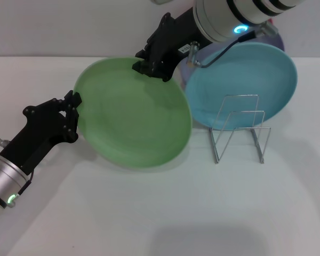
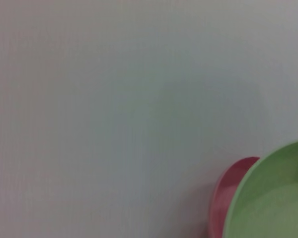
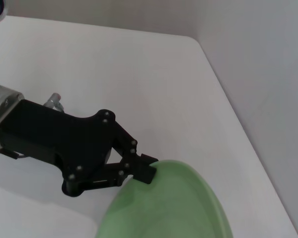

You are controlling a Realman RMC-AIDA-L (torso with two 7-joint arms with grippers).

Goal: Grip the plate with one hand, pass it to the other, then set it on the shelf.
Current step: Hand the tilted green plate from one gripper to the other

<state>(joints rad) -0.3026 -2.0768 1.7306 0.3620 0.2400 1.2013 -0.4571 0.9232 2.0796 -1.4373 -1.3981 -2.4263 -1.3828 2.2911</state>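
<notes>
Gripping the light-green plate (image 1: 133,122) at once, both grippers have its rim pinched: the left gripper (image 1: 74,104) clamps the plate's left edge, and the right gripper (image 1: 149,66) clamps its far edge. The plate hangs tilted above the white table (image 1: 149,213), just left of the wire dish rack (image 1: 239,128). That rack holds plates in its back loops. A sky-blue plate (image 1: 245,80) stands in the rack, with a lavender plate (image 1: 274,40) partly hidden behind it.
</notes>
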